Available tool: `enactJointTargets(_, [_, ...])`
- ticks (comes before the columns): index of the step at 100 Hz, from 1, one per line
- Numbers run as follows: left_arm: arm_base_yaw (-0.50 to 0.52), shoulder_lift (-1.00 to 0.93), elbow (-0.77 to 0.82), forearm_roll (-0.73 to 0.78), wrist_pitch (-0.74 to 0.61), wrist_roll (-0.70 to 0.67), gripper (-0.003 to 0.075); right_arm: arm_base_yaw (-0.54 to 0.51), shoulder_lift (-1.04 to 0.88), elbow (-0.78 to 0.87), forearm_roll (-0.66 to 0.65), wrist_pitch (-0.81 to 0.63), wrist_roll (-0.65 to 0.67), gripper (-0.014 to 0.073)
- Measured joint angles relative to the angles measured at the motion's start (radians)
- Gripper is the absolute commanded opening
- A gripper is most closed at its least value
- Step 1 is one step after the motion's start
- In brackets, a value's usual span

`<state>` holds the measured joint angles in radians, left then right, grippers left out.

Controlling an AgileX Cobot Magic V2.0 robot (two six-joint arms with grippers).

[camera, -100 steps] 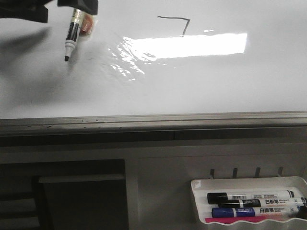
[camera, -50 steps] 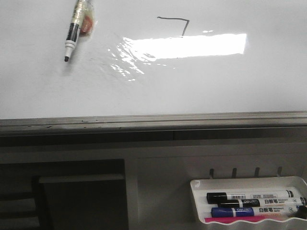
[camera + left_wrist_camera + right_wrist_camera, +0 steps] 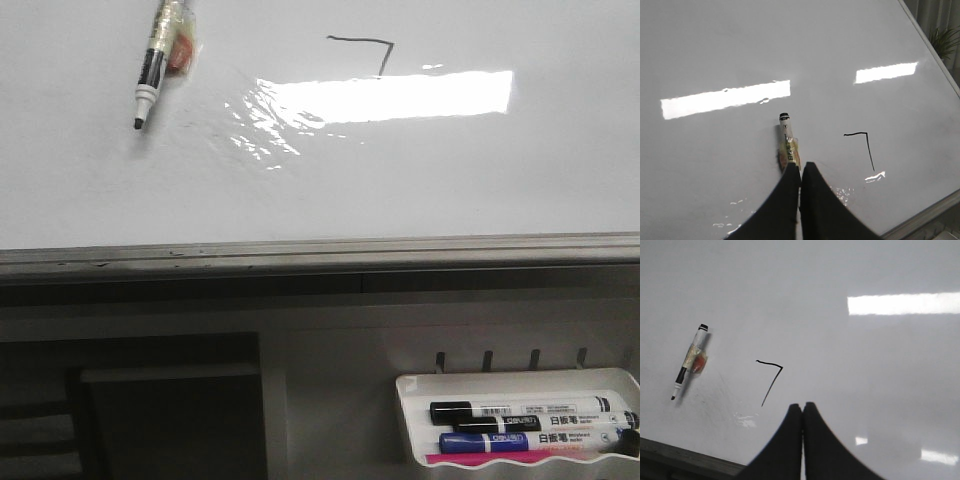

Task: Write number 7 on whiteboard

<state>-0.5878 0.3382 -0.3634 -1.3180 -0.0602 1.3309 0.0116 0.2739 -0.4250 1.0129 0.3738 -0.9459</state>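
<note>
The whiteboard (image 3: pixel 450 180) lies flat, with a bright light reflection and a grey metal lower edge (image 3: pixel 320 250). The number 7 (image 3: pixel 360 40) is drawn in thin black near its far side; it also shows in the left wrist view (image 3: pixel 856 133) and the right wrist view (image 3: pixel 771 364). A black-tipped marker (image 3: pixel 152 70) with tape and a red patch lies loose on the board at the far left. My left gripper (image 3: pixel 801 166) is shut and empty, just short of the marker (image 3: pixel 787 145). My right gripper (image 3: pixel 802 406) is shut and empty over the bare board, with the marker (image 3: pixel 687 365) well off to one side. Neither gripper shows in the front view.
A small white tray (image 3: pixel 510 378) at the front right holds a black marker, a blue marker and a pink item. A dark shelf opening (image 3: pixel 170 410) is at the front left. A plant (image 3: pixel 942 40) stands past the board's corner.
My left gripper, over the marker's upper end earlier, has withdrawn out of the front view. The marker stays lying on the board. The 7 is unchanged.
</note>
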Motion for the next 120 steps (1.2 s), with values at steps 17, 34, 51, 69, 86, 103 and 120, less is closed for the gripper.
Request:
enactJointTargets(17, [0.0, -0.164, 0.084, 0.002, -0.02, 0.0, -0.002, 0.0, -0.177, 0.124, 0.0, -0.045, -0.004, -0.0064])
enactJointTargets(34, [0.0, -0.24, 0.09, 0.0, -0.059, 0.0, -0.002, 0.0, -0.245, 0.176, 0.002, -0.056, -0.004, -0.0064])
enactJointTargets(51, [0.0, -0.242, 0.093, 0.0, -0.07, 0.0, -0.002, 0.0, -0.25, 0.188, 0.008, -0.065, -0.004, -0.0064])
enactJointTargets(69, [0.0, -0.242, 0.093, -0.002, -0.07, 0.0, -0.002, 0.0, -0.25, 0.188, 0.008, -0.068, -0.009, -0.0064])
enactJointTargets(86, [0.0, -0.242, 0.093, -0.004, -0.07, 0.0, -0.002, 0.0, -0.25, 0.188, 0.021, -0.068, -0.009, -0.0064])
enactJointTargets(103, [0.0, -0.242, 0.093, -0.004, -0.07, 0.0, -0.002, 0.0, -0.25, 0.188, 0.023, -0.068, -0.009, -0.0064])
enactJointTargets(120, [0.0, -0.242, 0.093, -0.004, -0.07, 0.0, -0.002, 0.0, -0.25, 0.188, 0.023, -0.068, -0.007, -0.0064])
